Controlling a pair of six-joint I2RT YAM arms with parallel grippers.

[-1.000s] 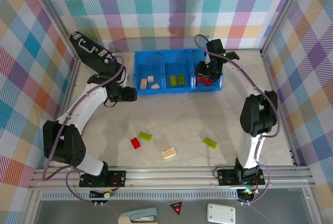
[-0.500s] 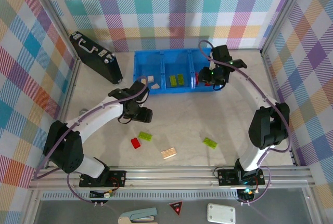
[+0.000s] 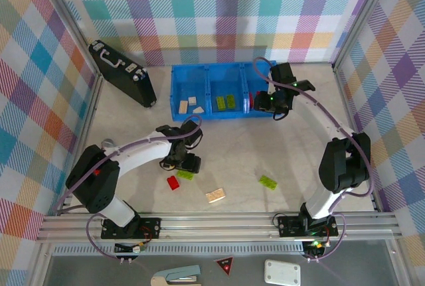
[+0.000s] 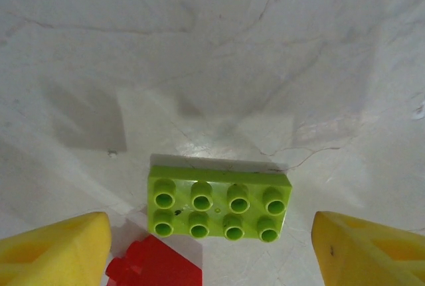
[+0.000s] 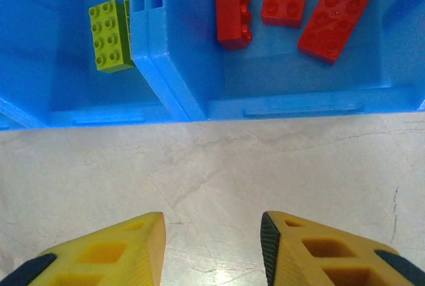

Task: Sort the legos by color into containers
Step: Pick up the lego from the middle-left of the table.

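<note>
Four loose legos lie on the table: a lime green one (image 3: 185,174), a red one (image 3: 173,182) beside it, a cream one (image 3: 215,195) and another green one (image 3: 268,181). My left gripper (image 3: 188,164) hovers open over the first green brick (image 4: 219,204), which sits between the yellow fingers (image 4: 60,253), apart from both; the red brick (image 4: 154,267) pokes in at the lower left. The blue containers (image 3: 207,117) hold cream, green (image 5: 110,35) and red legos (image 5: 337,14). My right gripper (image 5: 212,233) is open and empty over bare table just in front of the red compartment (image 5: 292,103).
A black briefcase (image 3: 121,72) leans at the back left near the wall. Checkered walls enclose the table on three sides. An aluminium rail (image 3: 219,223) runs along the near edge by the arm bases.
My left arm swung from beside the bin down toward the near middle, stopping over the green brick with its jaws wider. My right gripper drew back out of the red compartment.
</note>
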